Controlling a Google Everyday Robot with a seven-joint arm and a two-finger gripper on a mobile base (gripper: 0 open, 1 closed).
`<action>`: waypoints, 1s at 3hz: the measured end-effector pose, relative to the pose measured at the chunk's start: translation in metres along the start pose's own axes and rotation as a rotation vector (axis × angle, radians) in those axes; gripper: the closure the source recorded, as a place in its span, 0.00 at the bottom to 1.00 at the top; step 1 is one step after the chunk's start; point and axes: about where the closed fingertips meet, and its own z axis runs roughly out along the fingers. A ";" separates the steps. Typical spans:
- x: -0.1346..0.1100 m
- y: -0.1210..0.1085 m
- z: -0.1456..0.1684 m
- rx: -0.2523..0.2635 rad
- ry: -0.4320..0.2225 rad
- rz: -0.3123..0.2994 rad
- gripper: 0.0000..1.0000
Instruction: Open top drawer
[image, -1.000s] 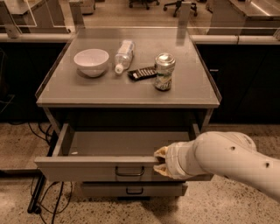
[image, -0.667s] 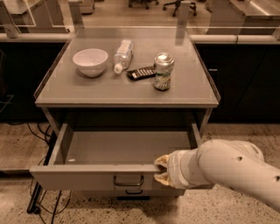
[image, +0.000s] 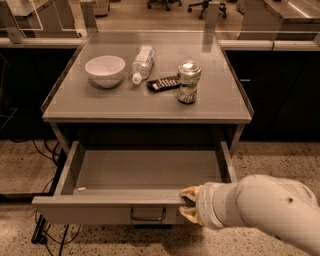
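The top drawer (image: 100, 211) of the grey cabinet is pulled far out, and its shallow grey interior (image: 145, 170) is bare except for a small white speck at the front left. The dark loop handle (image: 148, 216) sits at the centre of the front panel. My gripper (image: 187, 204) is at the drawer's front panel, just right of the handle. One fingertip (image: 190, 192) is over the panel's top rim and the other is on its front face, so the gripper is closed on the panel. The lower drawers are hidden under the open one.
On the cabinet top (image: 70, 107) stand a white bowl (image: 105, 70), a lying plastic bottle (image: 142, 62), a dark flat packet (image: 162, 83) and a drink can (image: 189, 81). Cables (image: 47, 230) lie on the speckled floor at the left. Dark cabinets flank both sides.
The drawer has slid further out toward the camera, and my gripper has moved back with its front panel.
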 end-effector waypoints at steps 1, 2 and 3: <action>-0.001 0.002 -0.001 0.001 0.000 0.002 0.81; -0.001 0.002 -0.001 0.001 0.000 0.002 0.57; -0.001 0.002 -0.001 0.001 0.000 0.002 0.34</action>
